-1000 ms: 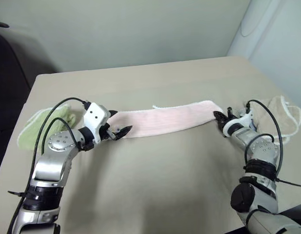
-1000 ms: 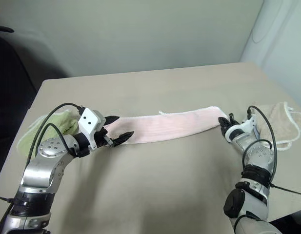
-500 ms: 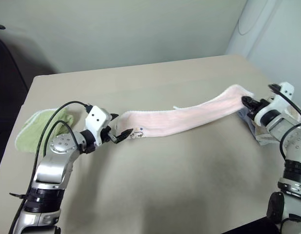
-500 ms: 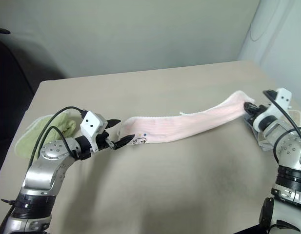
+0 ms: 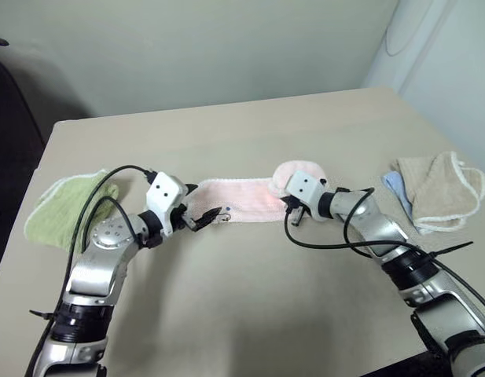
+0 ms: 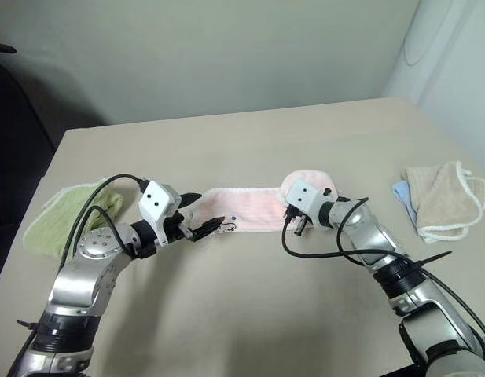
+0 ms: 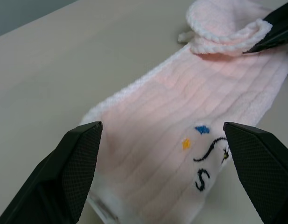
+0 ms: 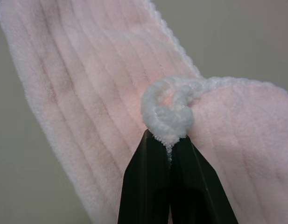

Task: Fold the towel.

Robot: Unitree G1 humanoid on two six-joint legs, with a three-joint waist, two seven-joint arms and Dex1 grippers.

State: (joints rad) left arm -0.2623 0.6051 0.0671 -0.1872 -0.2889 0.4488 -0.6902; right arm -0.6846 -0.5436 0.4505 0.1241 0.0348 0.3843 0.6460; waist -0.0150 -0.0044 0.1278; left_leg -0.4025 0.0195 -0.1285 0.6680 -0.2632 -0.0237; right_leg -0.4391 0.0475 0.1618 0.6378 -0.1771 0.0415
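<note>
The pale pink towel (image 5: 242, 200) lies in a strip across the middle of the table, its dark printed mark (image 7: 207, 163) near the left end. The right end (image 5: 293, 171) is doubled back over the strip in a loose hump. My right gripper (image 8: 169, 140) is shut on the white edging of that turned-over end, above the strip's middle. My left gripper (image 5: 201, 203) stands open at the towel's left end, one finger (image 7: 80, 168) on each side of the cloth, gripping nothing.
A light green towel (image 5: 65, 210) lies at the table's left edge. A beige towel with white trim (image 5: 439, 188) rests on a pale blue cloth (image 5: 393, 184) at the right. A dark chair (image 5: 6, 118) stands beyond the left edge.
My right gripper has swept left from near the beige towel to the towel's middle, carrying the right end over the strip. The left gripper has stayed open at the left end.
</note>
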